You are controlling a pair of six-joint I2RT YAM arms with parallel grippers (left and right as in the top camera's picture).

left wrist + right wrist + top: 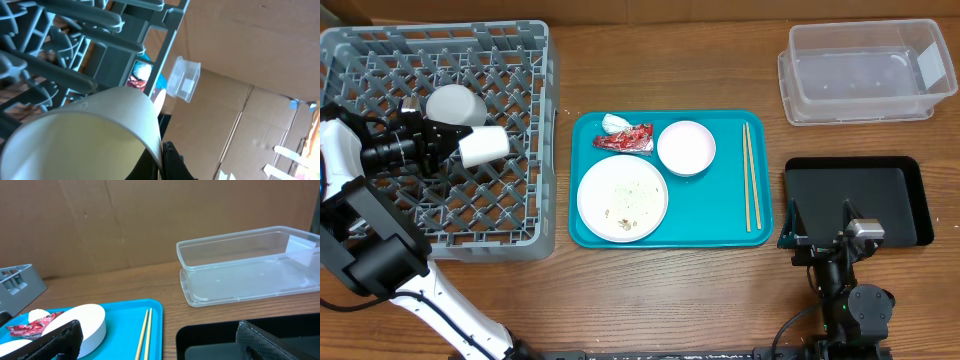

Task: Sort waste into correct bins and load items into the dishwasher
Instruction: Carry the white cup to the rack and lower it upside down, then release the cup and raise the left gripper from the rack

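My left gripper (458,146) is shut on the rim of the small white cup (487,146) and holds it on its side over the grey dish rack (380,215). The cup fills the lower left of the left wrist view (85,135). A pale bowl (455,103) lies in the rack. On the teal tray (715,215) are the white plate (622,197) with food scraps, a second bowl (686,147), the red wrapper (625,139), the white tissue (614,122) and the chopsticks (750,175). My right gripper (820,236) is open and empty at the black tray's (900,195) near left edge.
The clear tub (865,70) stands at the back right, behind the black tray. In the right wrist view the chopsticks (145,332), the bowl (87,322) and the clear tub (250,265) lie ahead. Brown cardboard walls stand behind the table.
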